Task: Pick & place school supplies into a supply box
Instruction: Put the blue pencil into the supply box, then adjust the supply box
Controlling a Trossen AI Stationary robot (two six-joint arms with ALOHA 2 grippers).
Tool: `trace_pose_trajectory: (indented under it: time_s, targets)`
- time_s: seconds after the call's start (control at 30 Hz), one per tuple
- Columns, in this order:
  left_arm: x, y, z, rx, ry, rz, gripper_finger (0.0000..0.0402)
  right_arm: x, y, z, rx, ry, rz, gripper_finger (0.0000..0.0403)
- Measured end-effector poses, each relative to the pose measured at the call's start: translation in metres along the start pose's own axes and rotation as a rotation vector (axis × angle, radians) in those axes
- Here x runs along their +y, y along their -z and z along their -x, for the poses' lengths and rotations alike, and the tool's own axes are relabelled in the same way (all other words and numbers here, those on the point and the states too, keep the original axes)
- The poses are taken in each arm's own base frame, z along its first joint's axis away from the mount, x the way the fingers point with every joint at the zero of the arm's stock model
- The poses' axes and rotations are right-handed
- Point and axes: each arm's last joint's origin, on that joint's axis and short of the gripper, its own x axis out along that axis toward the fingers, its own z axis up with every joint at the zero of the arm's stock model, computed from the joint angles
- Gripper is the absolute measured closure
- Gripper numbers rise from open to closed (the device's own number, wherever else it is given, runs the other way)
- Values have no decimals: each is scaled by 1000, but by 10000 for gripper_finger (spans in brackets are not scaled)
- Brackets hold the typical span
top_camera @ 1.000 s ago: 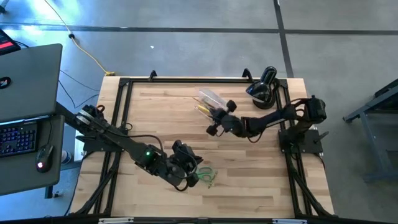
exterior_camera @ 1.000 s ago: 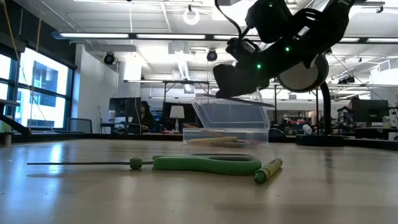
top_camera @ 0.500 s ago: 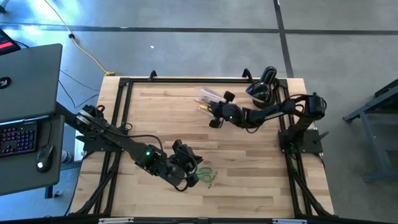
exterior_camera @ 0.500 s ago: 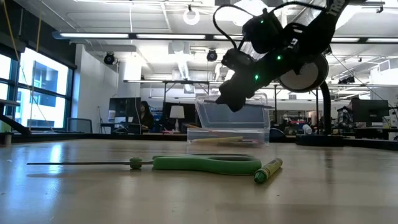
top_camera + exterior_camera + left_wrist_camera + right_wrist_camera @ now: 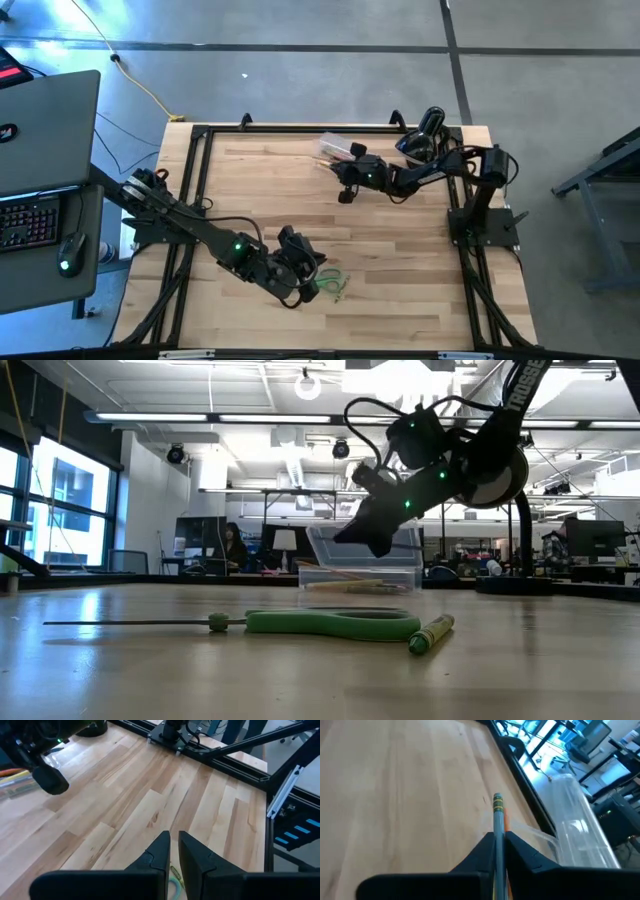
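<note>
My right gripper (image 5: 499, 836) is shut on a grey pencil (image 5: 497, 817) and hangs in the air beside the clear supply box (image 5: 333, 150), tilted down toward it in the low view (image 5: 376, 542). The box (image 5: 580, 820) rests on the table near the far edge and holds a few pencils (image 5: 350, 586). Green-handled scissors (image 5: 330, 623) and a green crayon (image 5: 430, 633) lie flat on the table near the near edge. My left gripper (image 5: 173, 845) hovers over the scissors (image 5: 332, 279), its fingers a narrow gap apart. My right gripper pinches the grey pencil's shaft (image 5: 498, 827) between its two fingers, the pencil lying along them. The ferrule end (image 5: 497, 802) sticks out past the fingertips. The pencil is lifted clear of the table.
A black rounded device (image 5: 420, 142) stands at the far right corner, to the right of the box. A black frame rail (image 5: 300, 128) runs around the table. Bare wood (image 5: 400, 250) lies between the two arms. A laptop (image 5: 45, 130) sits off the table's left side.
My right gripper has carried the pencil toward the far edge and the box, and has tipped from level to pointing downward. The box has shifted slightly toward the far edge; the scissors and crayon have stayed where they were.
</note>
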Motion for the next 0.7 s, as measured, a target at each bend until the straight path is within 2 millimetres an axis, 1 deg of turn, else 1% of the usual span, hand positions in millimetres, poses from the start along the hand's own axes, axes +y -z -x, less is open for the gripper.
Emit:
trace_pose_trajectory:
  time_s: [0.27,0.4,0.57,0.7]
  targets:
    - [-1,0,0,15,16,1,334,-7,-1,-2,-35,40,93,311]
    - [-1,1,0,16,17,0,334,-8,0,-2,-20,55,65,282]
    - [-1,1,0,19,19,0,334,-6,1,-2,-8,47,38,274]
    - [-1,1,0,21,21,1,334,1,0,0,11,32,40,274]
